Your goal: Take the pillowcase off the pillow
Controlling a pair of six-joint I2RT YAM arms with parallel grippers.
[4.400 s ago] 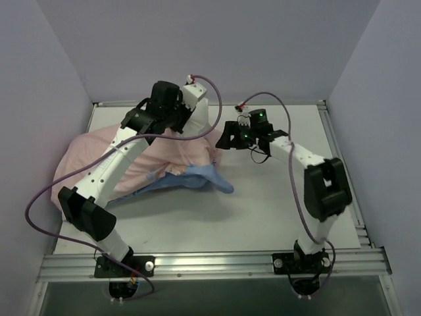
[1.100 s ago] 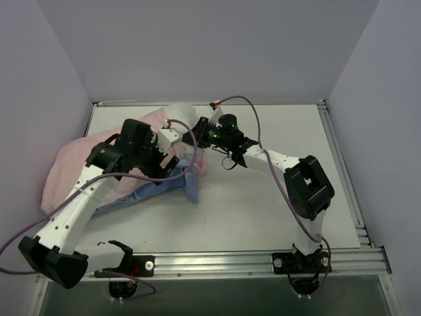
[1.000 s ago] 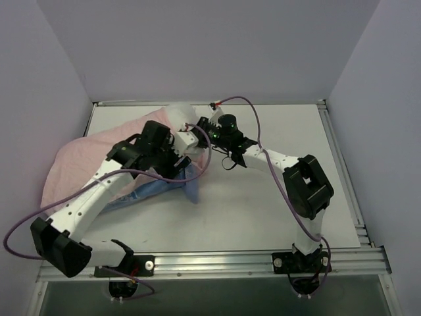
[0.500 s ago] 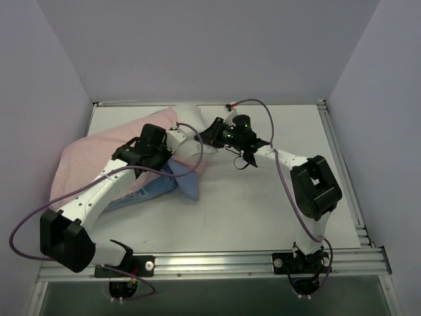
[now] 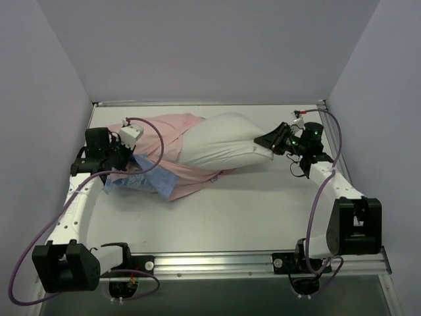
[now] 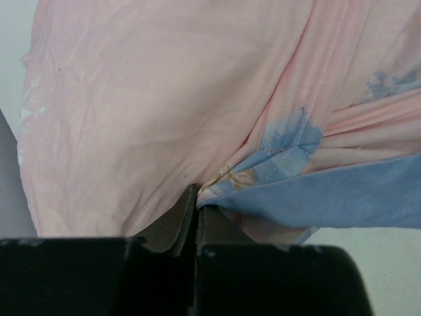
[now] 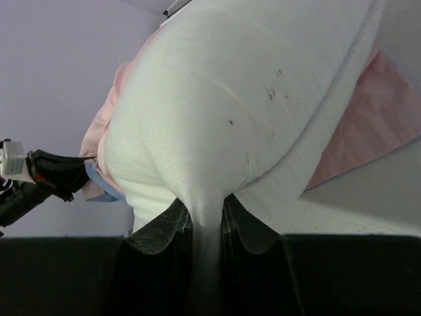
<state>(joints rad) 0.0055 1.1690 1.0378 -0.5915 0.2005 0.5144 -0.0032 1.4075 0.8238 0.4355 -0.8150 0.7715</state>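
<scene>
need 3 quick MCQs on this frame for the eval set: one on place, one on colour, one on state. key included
1. Where does the pillow lie relative to the pillowcase?
A. mostly to its right
B. to its left
C. fully inside it

2. Which colour of the pillowcase shows most in the top view?
A. blue
B. pink
C. green

3. The right tool is:
A. open, holding nothing
B. shut on the pillowcase
C. shut on the pillow

Key:
1 A, the white bulk stretches out to the right of the bunched fabric.
2 B, the pink inside covers most of it, with blue only along the near edge.
3 C, the right wrist view shows it pinching a white corner.
</scene>
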